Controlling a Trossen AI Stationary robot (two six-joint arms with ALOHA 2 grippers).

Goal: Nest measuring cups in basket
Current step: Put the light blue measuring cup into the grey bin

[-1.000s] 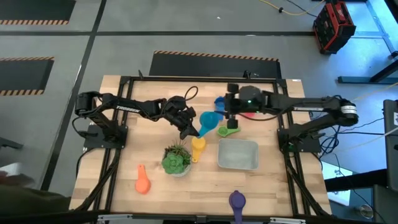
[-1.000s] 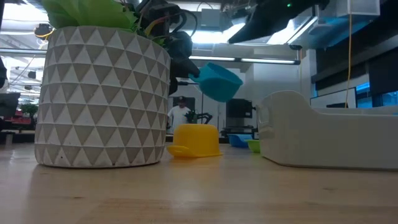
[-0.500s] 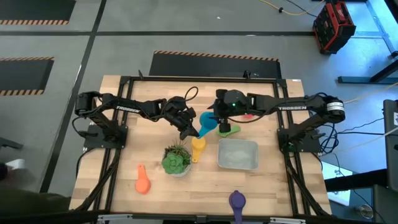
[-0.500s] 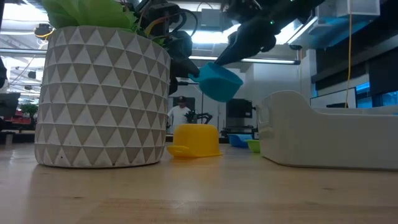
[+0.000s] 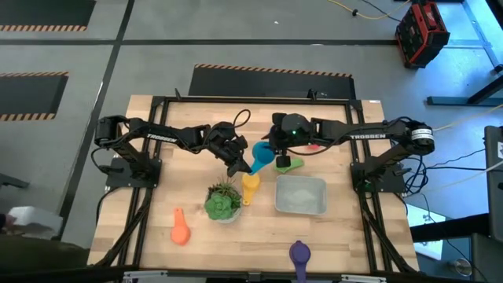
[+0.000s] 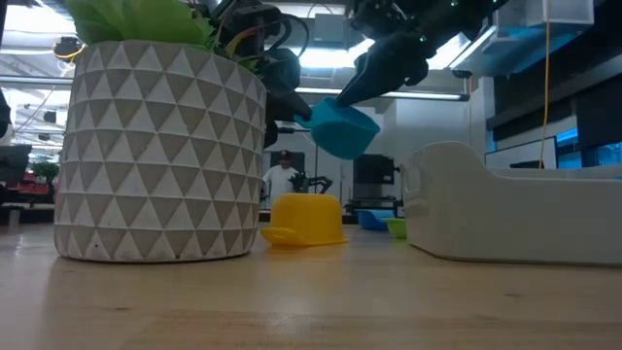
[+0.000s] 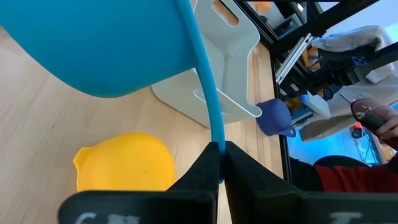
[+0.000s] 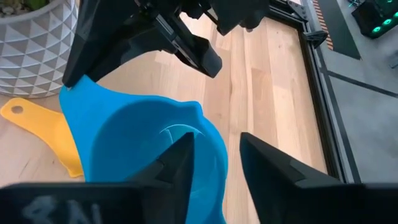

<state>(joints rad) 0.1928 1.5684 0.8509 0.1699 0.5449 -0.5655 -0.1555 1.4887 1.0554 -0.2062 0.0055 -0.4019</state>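
Two grips: left fingers [image 7: 219, 163] pinch teal cup [image 5: 263, 154] handle — right fingers [image 8: 186, 163] straddle rim, parted.

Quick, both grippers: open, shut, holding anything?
Left gripper: shut on the teal cup's handle, holding it above the table.
Right gripper: open, one finger inside that cup's bowl, not gripping yet.
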